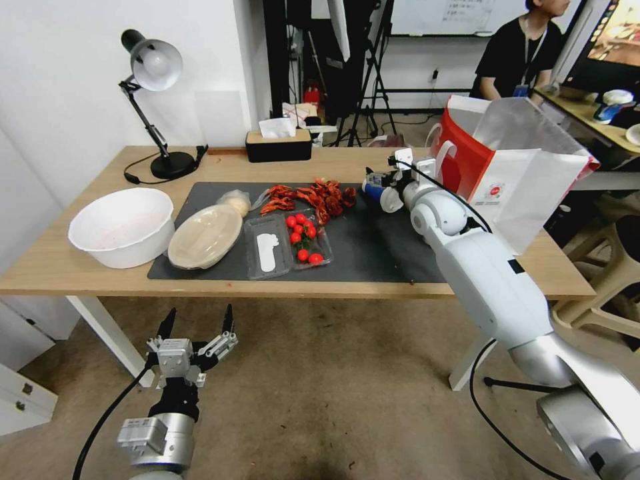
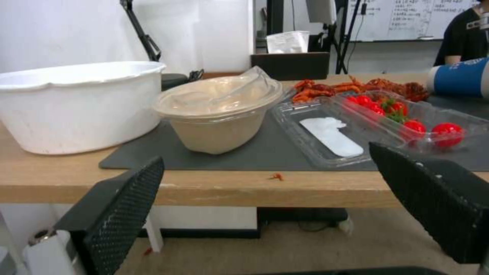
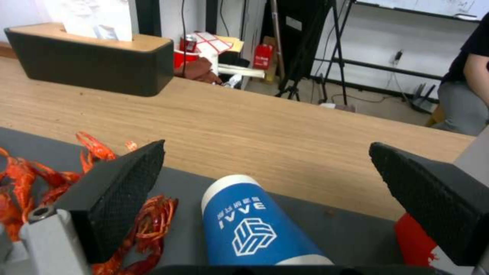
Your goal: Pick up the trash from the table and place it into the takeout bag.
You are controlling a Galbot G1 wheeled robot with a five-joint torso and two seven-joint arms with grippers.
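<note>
While a desk lamp [image 1: 155, 100], a black tissue box [image 1: 278, 145] and a person seated behind the far edge frame the scene, the light-wood table [image 1: 80, 267] carries a dark grey mat [image 1: 373, 247] crowded with leftovers. A big white round bowl [image 1: 122, 227] sits at the mat's left end, touching or just beside a beige oval lidded container [image 1: 204, 235] with a clear domed lid; a small pale wrapped wad [image 1: 235, 200] lies behind it. Beside them an open clear clamshell [image 1: 283, 243] holds cherry tomatoes, and red crayfish shells [image 1: 310, 195] are strewn between it and the right gripper [image 1: 387, 187]. That gripper is lowered over a blue paper cup [image 3: 255, 225] lying on its side on the mat, its black ribbed pads spread wide on either side of the cup and not touching it. Just to the right stands the takeout bag [image 1: 527, 187], white paper with a red side panel, mouth open, taller than everything nearby. The left gripper [image 1: 197, 333] is held level in front of the table's near edge, fingers splayed apart, holding nothing.
</note>
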